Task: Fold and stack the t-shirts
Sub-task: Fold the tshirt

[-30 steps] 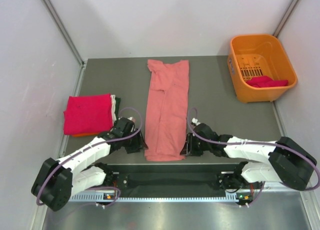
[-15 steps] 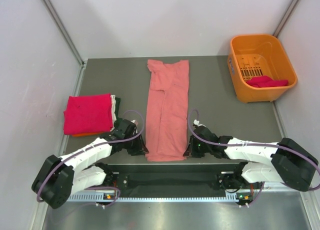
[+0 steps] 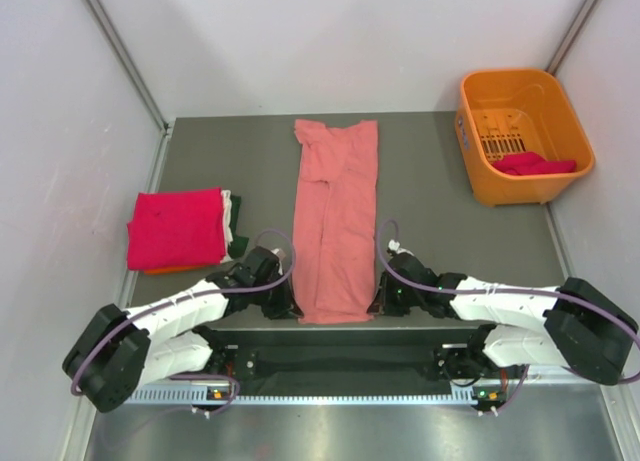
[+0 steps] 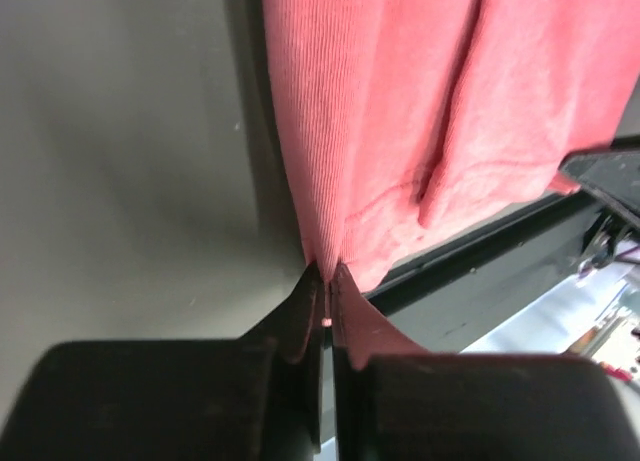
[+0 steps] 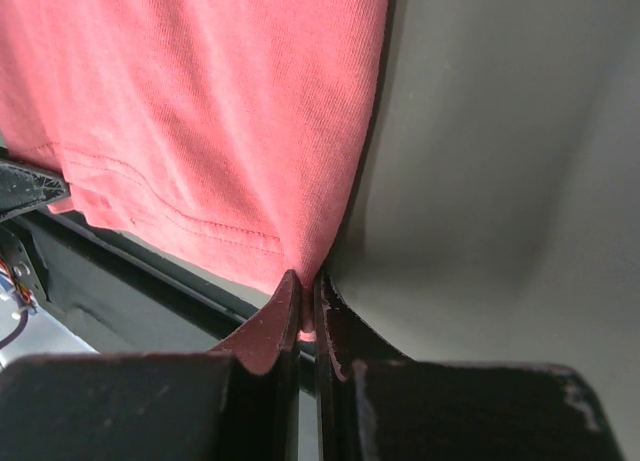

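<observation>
The salmon-pink t-shirt [image 3: 335, 216] lies as a long narrow strip down the middle of the table, its hem at the near edge. My left gripper [image 3: 292, 306] is shut on the shirt's near left corner [image 4: 330, 243]. At the near right corner [image 5: 300, 251] my right gripper [image 3: 376, 301] is shut on the cloth too. A pile of folded t-shirts [image 3: 177, 228] with a magenta-red one on top lies at the left. Another magenta-red shirt [image 3: 535, 164] sits in the orange basket [image 3: 478, 161].
The orange basket stands at the back right corner. White walls [image 3: 60, 161] close in both sides and the back. The black rail [image 3: 340, 359] with the arm bases runs along the near edge of the table, just below the shirt's hem.
Both grippers have closed on the near corners of the salmon-pink shirt. The left arm slid right toward the hem; the right gripper moved slightly closer to the cloth's edge.
</observation>
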You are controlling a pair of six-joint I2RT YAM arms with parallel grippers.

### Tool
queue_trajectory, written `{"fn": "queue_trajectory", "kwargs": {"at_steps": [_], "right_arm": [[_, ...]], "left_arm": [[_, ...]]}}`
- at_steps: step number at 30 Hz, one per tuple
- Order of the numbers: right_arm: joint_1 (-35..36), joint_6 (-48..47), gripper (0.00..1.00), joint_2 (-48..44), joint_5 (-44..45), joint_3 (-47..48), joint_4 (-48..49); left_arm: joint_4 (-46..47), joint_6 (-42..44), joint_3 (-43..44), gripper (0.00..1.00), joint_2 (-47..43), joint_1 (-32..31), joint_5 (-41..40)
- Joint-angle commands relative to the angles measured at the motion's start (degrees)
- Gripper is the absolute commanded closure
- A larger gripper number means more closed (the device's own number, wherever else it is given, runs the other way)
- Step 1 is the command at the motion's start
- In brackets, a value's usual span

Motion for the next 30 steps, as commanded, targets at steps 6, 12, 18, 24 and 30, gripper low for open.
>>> {"fn": "queue_trajectory", "kwargs": {"at_steps": [6,12,18,24,30], "right_arm": [[0.9,-1.2,1.0,-6.2,2.7,0.8,-5.1],[-2.6,-6.1,1.0,-11.4,4.3,6.0,-11.5],[-15.5,-15.5,1.0,-7.9,-2.7,13.4,-13.1],[-25.0,-22.8,1.0,5.2,-9.3,25.5,-13.0],[-29.5,-25.4,1.0,17.5,-13.6,40.0,-13.9]], "left_arm": [[0.9,0.1,4.5,1.0,-1.8,-0.6,1.8],[-1.3,0.4,10.3,1.0,-1.9,0.1,2.0],[-1.5,3.8,17.1,1.0,1.9,5.4,3.4],[1.9,7.4,26.2,1.0,13.3,15.0,8.2],[3.9,8.5,35.0,1.0,25.4,21.6,9.0]]}}
